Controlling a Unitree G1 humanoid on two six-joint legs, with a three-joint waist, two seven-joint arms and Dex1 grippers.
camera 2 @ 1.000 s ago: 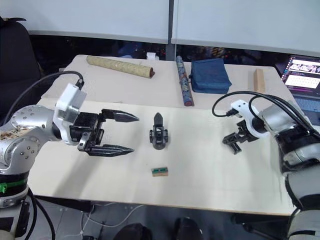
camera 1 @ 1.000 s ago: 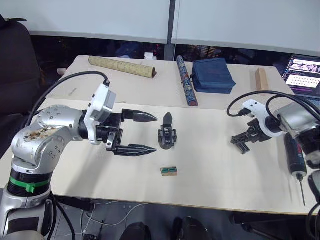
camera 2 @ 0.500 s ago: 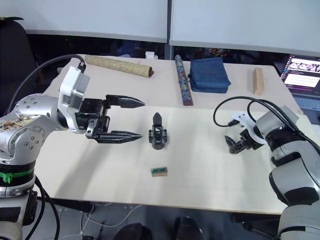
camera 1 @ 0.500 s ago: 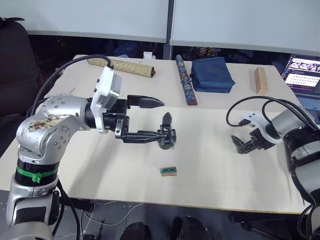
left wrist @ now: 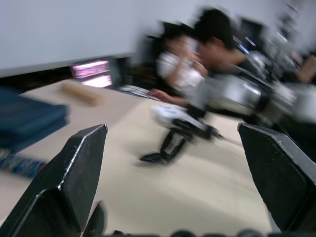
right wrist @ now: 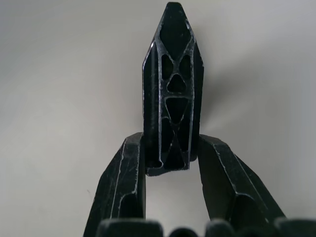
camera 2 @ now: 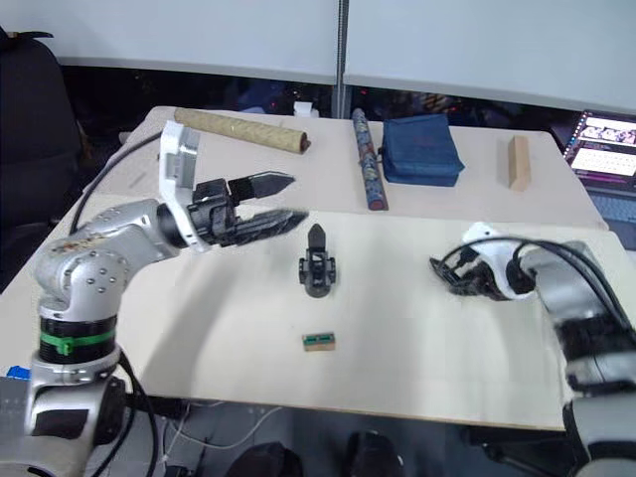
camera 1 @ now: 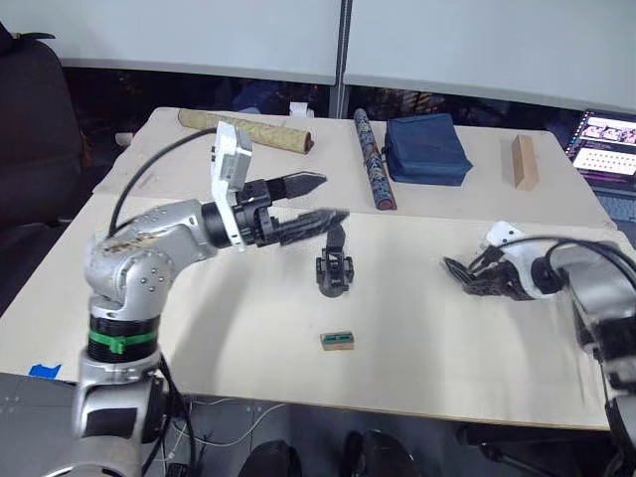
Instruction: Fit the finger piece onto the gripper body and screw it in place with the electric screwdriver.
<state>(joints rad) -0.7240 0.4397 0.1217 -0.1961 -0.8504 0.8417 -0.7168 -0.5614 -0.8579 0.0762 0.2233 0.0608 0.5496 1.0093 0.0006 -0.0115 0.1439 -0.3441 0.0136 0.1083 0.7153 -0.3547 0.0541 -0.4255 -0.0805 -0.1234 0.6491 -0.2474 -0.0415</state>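
Surface [camera 1: 417, 328]: pale, gripper body [camera 1: 333, 266] standing mid-way.
Left gripper [camera 1: 316, 202]: risen above the body, spread wide, empty.
Right gripper [right wrist: 170, 160]: pinching finger piece [right wrist: 170, 89]; handover to the left gripper comes next.

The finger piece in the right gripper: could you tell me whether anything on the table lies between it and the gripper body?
Nothing visible does. The finger piece is clamped in the right gripper, and only bare table lies between it and the upright gripper body. The open left gripper hovers beside the body's far side.
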